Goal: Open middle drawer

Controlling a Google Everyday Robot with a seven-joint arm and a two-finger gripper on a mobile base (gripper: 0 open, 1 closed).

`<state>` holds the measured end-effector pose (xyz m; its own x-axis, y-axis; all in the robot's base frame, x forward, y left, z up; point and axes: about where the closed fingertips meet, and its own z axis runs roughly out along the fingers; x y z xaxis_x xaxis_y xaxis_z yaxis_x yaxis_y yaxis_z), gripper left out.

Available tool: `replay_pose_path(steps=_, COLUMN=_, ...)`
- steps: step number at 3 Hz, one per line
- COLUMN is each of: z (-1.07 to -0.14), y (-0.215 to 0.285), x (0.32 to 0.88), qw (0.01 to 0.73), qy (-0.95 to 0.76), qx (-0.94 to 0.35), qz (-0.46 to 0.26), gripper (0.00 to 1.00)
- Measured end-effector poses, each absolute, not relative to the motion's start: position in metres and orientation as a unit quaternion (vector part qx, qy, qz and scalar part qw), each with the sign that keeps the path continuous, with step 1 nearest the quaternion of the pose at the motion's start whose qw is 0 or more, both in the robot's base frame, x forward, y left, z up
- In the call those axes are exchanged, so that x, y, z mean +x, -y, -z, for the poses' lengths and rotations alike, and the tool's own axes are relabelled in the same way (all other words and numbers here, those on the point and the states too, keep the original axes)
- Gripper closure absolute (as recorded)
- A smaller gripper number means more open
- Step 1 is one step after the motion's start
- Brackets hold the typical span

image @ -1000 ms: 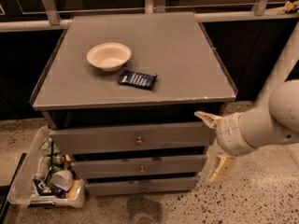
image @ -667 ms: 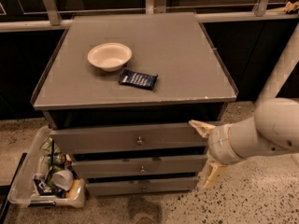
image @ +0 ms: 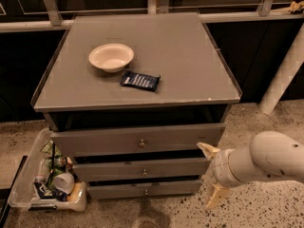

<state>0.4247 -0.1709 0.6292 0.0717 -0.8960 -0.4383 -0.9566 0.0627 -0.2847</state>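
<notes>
Hovering the gripper (image: pixel 212 173) just right of the cabinet (image: pixel 185 56), level with the middle drawer (image: pixel 109 170), fingers spread wide, gripping nothing. Judging this as the approach, drawer looking shut. Next calling for lining up on its knob (image: pixel 144 172), pinching, pulling outward.

Bowl (image: pixel 111 57), dark packet (image: pixel 139 80) on cabinet top (image: pixel 190 51)
</notes>
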Motion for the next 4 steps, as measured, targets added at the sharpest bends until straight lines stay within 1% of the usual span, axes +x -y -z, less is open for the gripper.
replay_pose_path(steps=2, z=-0.622, y=0.168, x=0.426, qw=0.259, qy=-0.679, qx=-0.684, qz=-0.064, gripper=0.0)
replay_pose_path(steps=4, z=-0.543, y=0.158, x=0.463, qw=0.254, qy=-0.664, qx=-0.701, qz=-0.056, gripper=0.0)
